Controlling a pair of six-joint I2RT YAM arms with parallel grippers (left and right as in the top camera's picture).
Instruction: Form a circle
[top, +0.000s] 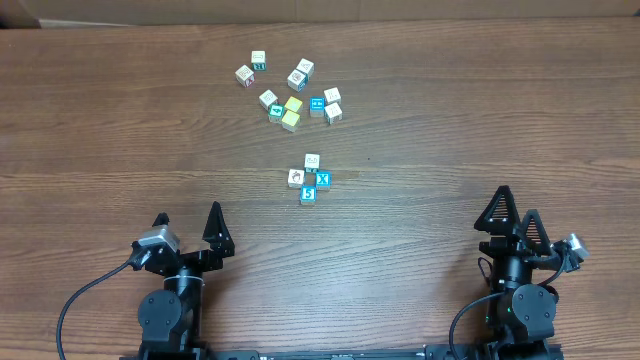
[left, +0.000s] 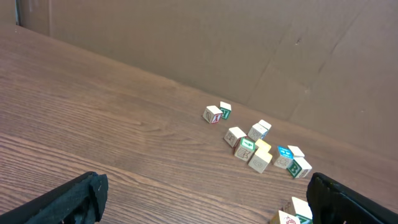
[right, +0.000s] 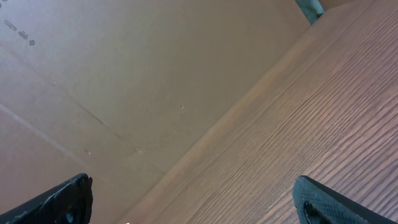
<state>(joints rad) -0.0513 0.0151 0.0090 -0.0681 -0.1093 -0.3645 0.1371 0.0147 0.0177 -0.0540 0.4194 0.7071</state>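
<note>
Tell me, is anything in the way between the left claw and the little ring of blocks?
No, nothing visible. Only bare table lies between the open left gripper and the circle. The loose scatter of cubes sits beyond it, farther away.

The circle (left: 290, 216) half beyond the left wrist view's bottom edge, partly behind a gripper finger (left: 354, 202); faces largely cut off.

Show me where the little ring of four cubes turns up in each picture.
Overhead: the ring of four cubes, at the picture's middle.
Left wrist: bottom right edge, partly cut off.
Right wrist: not in it; only table and cardboard wall.
Shared landmark: the loose scatter of cubes, beyond the ring in the first two.
</note>
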